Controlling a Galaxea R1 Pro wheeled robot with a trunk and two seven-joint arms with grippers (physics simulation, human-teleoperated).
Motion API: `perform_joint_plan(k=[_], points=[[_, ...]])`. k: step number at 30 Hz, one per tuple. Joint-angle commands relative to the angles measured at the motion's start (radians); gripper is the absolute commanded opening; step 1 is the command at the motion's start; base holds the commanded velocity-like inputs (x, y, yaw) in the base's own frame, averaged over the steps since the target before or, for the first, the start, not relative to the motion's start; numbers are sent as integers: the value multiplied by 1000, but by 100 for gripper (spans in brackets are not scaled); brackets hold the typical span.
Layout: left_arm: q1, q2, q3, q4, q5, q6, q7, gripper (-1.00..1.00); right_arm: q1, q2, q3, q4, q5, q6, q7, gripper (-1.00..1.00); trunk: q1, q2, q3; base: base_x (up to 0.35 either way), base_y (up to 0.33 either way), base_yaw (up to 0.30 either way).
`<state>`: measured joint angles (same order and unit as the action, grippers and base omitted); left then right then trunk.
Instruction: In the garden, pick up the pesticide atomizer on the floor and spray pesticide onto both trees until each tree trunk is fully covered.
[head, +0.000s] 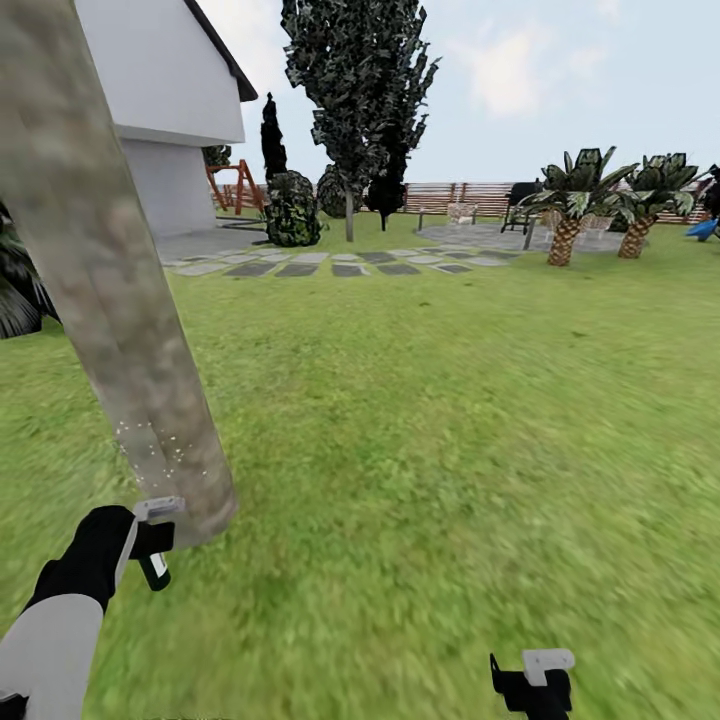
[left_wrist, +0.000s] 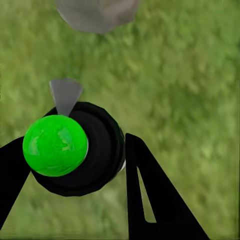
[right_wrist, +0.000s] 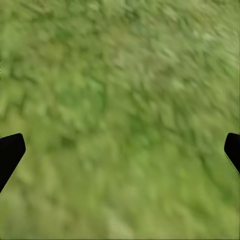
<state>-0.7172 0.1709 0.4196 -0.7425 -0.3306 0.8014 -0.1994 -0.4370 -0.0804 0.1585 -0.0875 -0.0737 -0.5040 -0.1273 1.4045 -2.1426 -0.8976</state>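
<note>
Left pincer (head: 150, 540) at seven o'clock in the head view, clamped around the dark pesticide atomizer (head: 156, 568), just beside the pale tree trunk (head: 110, 300) base, white pesticide specks (head: 150, 450) on the bark, right pincer (head: 535, 680) at five o'clock, fingers spread wide over lawn (head: 420, 420), holding nothing.

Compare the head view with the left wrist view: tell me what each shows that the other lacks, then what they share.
Head view alone: the white house, the stepping stones, the fence, two palms, the sky, white pesticide specks on the tree trunk, and the right gripper low over the lawn.

Left wrist view alone: the atomizer's top seen end-on, with a bright green round cap and a grey nozzle.

Both: the left gripper shut on the atomizer, the trunk's base, and the lawn.
</note>
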Motion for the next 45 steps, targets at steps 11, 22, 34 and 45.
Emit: perform_joint_plan(k=[11, 22, 34, 45], points=[[-1, 2, 4, 0, -13, -17, -8, -100, 0, -1, 9, 0, -8, -2, -3, 100, 0, 0, -1, 94, -270, 277], [-1, -6, 2, 2, -13, -24, -8, -100, 0, -1, 9, 0, -8, -2, -3, 100, 0, 0, -1, 140, -262, 111], [7, 5, 6, 0, -13, -25, -7, -100, 0, -1, 9, 0, -8, -2, -3, 100, 0, 0, -1, 154, -249, 7], [10, -8, 5, 1, -1, -25, 93, -100, 0, 0, 9, 0, -8, -2, -3, 100, 0, 0, -1, 130, -261, 254]])
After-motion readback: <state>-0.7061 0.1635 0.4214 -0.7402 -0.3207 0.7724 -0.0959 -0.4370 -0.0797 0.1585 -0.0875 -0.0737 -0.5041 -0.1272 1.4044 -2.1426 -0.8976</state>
